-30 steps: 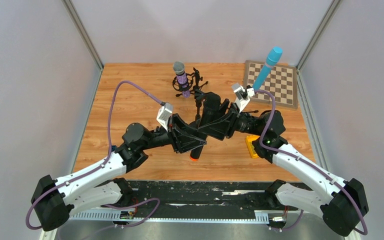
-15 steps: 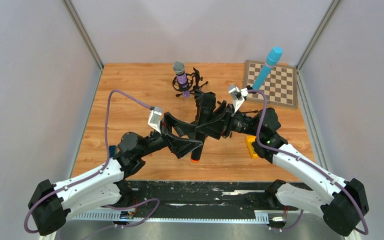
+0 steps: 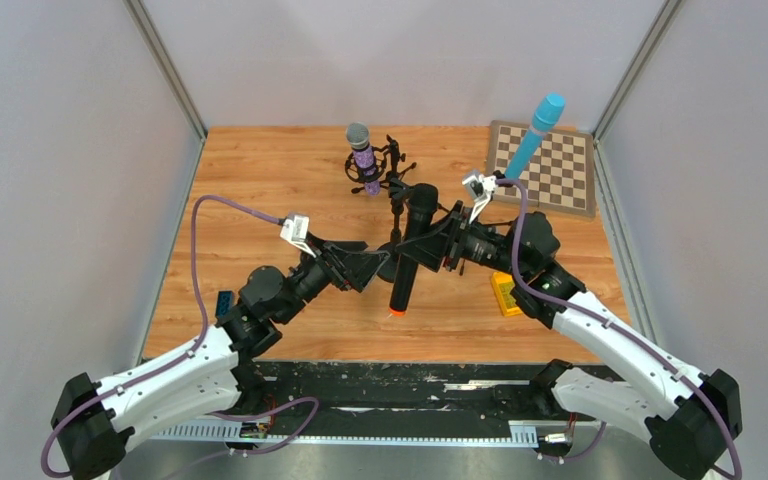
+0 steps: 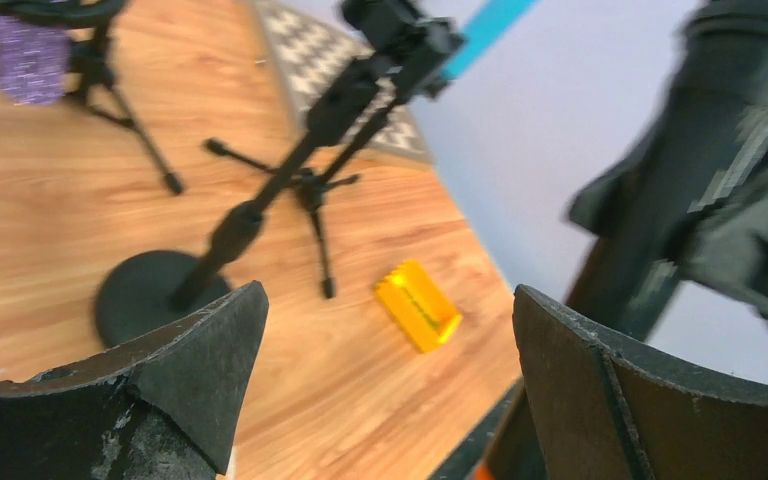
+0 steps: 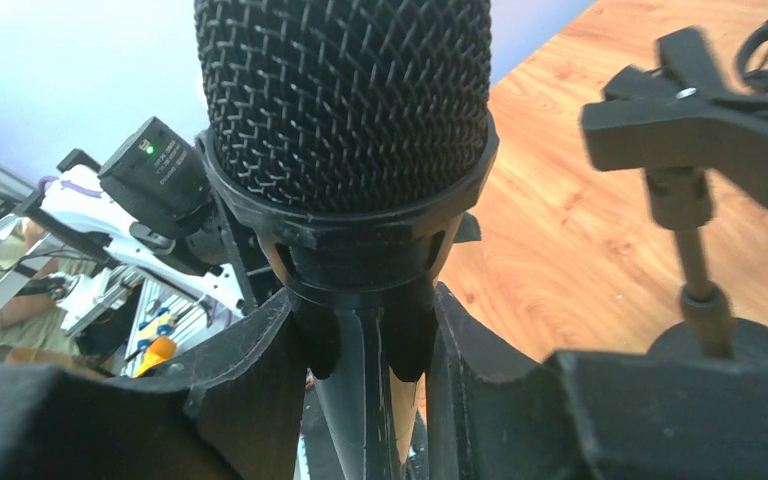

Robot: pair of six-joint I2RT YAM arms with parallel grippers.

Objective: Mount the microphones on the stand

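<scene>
My right gripper [image 3: 423, 250] [image 5: 365, 365] is shut on the black microphone [image 3: 412, 245], just below its mesh head [image 5: 345, 100]. That microphone hangs steeply tilted above the table, its orange end ring [image 3: 395, 313] lowest. My left gripper [image 3: 378, 263] [image 4: 390, 345] stands open just left of it, with nothing between its fingers. The empty black stand [image 3: 396, 200] [image 4: 250, 215] rises behind them; its clip [image 5: 705, 125] is left of the mesh head. The glittery purple microphone [image 3: 363, 160] sits in a mount at the back. The light-blue microphone [image 3: 535, 135] stands tilted over the chessboard.
A chessboard [image 3: 560, 175] lies at the back right. A yellow block [image 3: 505, 293] [image 4: 418, 305] rests on the wood under my right arm. The stand's round base [image 4: 145, 295] [image 5: 735, 340] and thin tripod legs [image 4: 315, 195] stand mid-table. Grey walls close in the sides.
My left gripper has opened, let go of the black microphone and drawn back to the left. The right gripper keeps the microphone, which now hangs more upright.
</scene>
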